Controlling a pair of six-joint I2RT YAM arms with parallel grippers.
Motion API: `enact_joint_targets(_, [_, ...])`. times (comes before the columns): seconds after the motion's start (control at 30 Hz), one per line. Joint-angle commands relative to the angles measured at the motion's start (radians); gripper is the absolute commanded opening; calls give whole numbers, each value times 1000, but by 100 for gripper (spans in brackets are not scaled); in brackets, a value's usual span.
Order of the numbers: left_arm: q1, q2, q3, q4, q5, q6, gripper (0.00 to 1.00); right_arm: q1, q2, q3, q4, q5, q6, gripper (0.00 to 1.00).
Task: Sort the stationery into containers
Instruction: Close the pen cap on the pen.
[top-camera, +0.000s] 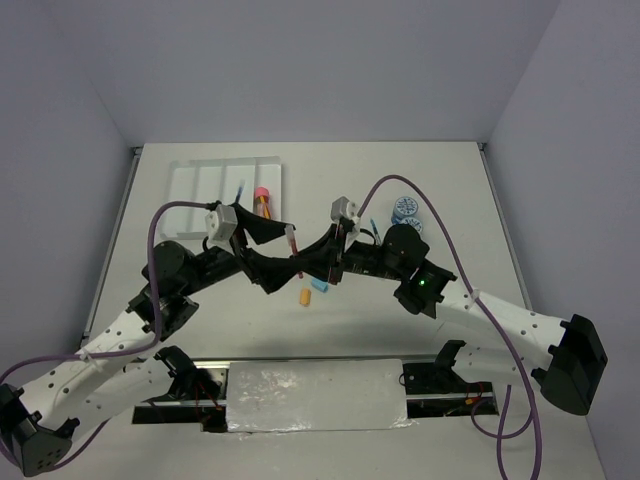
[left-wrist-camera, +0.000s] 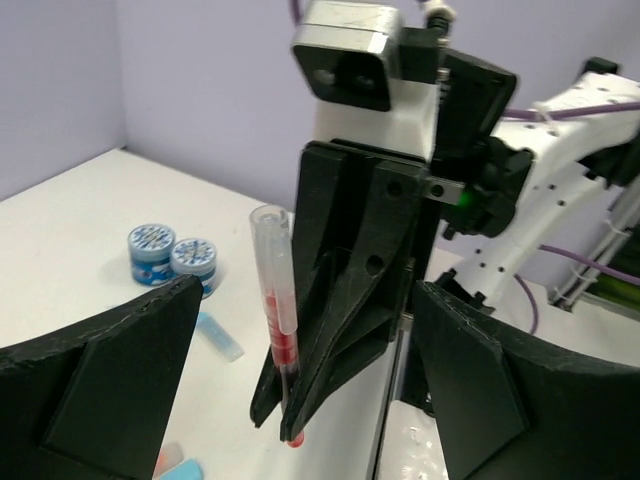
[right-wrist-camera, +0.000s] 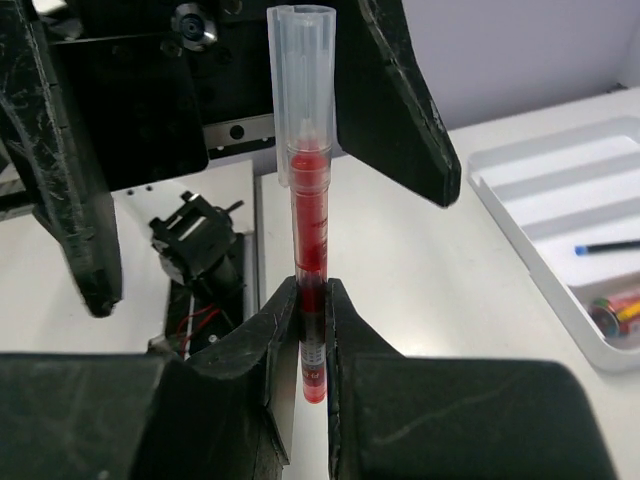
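Note:
My right gripper is shut on a red pen with a clear cap and holds it upright above the table. It shows in the top view with the pen. My left gripper is open, its fingers wide on either side of the pen and not touching it. The white divided tray lies at the far left and holds a blue pen and the pink-capped orange piece. Two blue-lidded tubs stand at the right.
An orange eraser and a light-blue eraser lie on the table under the grippers. A pale blue tube lies near the tubs. Both arms cross the middle of the table.

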Motion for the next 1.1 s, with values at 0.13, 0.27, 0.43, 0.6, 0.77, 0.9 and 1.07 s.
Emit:
enact_joint_targets(0.13, [-2,-22,58,-21,-241,-8,100,-2,-6,16,-51,102,-50,0])
enact_joint_targets(0.27, [-2,-10,70,27,-232,-15,96,-1,0,27,-84,110,-59,0])
enact_joint_targets(0.43, [-4,29,115,16,-210,-20,83,-4,6,41,-98,127,-64,0])
enact_joint_targets(0.6, [-2,49,133,3,-244,-26,68,-2,11,52,-102,113,-64,0])
enact_joint_targets(0.77, [-2,67,141,-36,-243,-28,58,-4,8,56,-107,118,-64,0])
enact_joint_targets(0.9, [-2,66,127,-37,-244,-34,44,-2,9,64,-110,119,-62,0])
enact_joint_targets(1.07, [-2,70,122,-45,-223,-40,37,-2,15,79,-116,121,-58,0])
